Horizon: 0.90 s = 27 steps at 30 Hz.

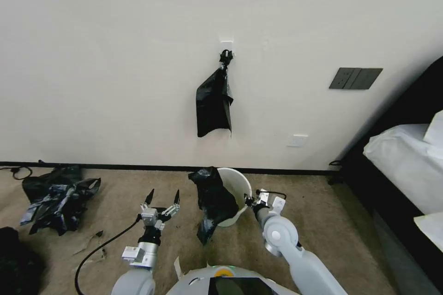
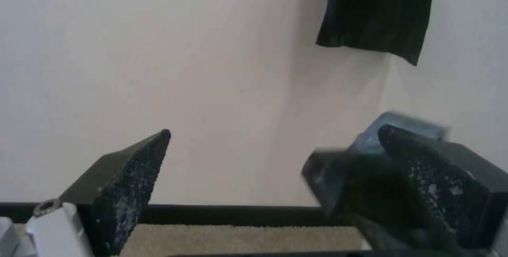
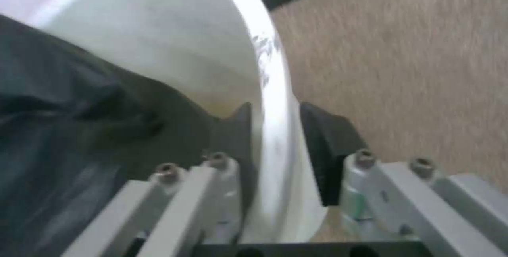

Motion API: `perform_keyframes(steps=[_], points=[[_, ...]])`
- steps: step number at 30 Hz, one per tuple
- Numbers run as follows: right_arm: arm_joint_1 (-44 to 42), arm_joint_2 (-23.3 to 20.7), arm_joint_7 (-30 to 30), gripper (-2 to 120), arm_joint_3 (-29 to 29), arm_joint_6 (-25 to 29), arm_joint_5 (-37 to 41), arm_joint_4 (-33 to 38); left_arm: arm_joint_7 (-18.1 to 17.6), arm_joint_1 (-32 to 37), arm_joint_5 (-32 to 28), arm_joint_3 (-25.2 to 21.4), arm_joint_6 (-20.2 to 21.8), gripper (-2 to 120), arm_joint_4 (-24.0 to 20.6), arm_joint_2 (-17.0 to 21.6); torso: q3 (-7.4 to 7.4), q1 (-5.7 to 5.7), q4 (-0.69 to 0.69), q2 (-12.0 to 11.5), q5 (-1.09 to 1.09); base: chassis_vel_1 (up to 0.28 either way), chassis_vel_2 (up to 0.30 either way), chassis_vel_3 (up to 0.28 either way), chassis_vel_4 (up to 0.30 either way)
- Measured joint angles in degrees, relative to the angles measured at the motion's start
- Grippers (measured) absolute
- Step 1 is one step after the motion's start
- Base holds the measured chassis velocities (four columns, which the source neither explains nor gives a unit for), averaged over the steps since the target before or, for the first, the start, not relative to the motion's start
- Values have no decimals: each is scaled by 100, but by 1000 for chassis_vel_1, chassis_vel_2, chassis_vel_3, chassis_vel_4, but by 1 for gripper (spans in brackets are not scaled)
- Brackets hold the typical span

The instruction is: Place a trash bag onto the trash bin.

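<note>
The cream-white trash bin (image 1: 238,182) stands on the carpet near the wall. The glossy black trash bag (image 1: 213,200) is draped over its left rim and hangs down the outside to the floor. My right gripper (image 1: 251,201) is at the bin's right rim. In the right wrist view the gripper (image 3: 275,106) straddles the trash bin's (image 3: 158,39) rim, one finger inside and one outside, partly open, with the trash bag (image 3: 63,130) lying inside. My left gripper (image 1: 162,197) stands open just left of the bag, holding nothing. In the left wrist view the gripper (image 2: 274,130) has the trash bag (image 2: 344,177) behind one finger.
A knotted black bundle (image 1: 213,106) hangs from a wall hook above the bin. A black pile with blue-grey patches (image 1: 57,198) lies on the carpet at the left. A cable (image 1: 104,246) runs across the floor. A bed (image 1: 406,166) stands at the right.
</note>
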Motion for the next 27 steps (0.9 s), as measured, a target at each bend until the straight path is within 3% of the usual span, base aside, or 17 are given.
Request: perform_keyframes(steps=[11, 13, 15, 18, 23, 27], points=[[-103, -309, -36, 65, 192, -35, -291, 398, 1, 9, 6, 13, -20, 100, 9, -21, 0, 0, -2, 0, 1, 0, 0, 0, 0], [-258, -495, -125, 76, 313, 9, -768, 622, -1, -2, 6, 4, -21, 100, 24, -21, 0, 0, -3, 0, 0, 0, 0, 0, 0], [-273, -510, -136, 76, 324, 13, -818, 645, -1, -3, 6, 4, -21, 100, 27, -21, 0, 0, -3, 0, 1, 0, 0, 0, 0], [-500, -851, -483, 93, 369, 81, -1612, 1194, -23, -14, 2, -11, -22, 100, 115, -24, -1, 0, -3, 0, -1, 0, 0, 0, 0], [-396, -1169, -895, 100, 68, -170, -1692, 1708, -54, -20, -83, -4, -7, 100, 153, -38, -1, 0, -3, 0, -2, 0, 0, 0, 0], [271, -1446, -1156, 100, -486, -746, -860, 1932, -79, -9, -121, -9, 51, 100, 153, -45, -1, 0, -2, 0, -1, 0, 0, 0, 0]])
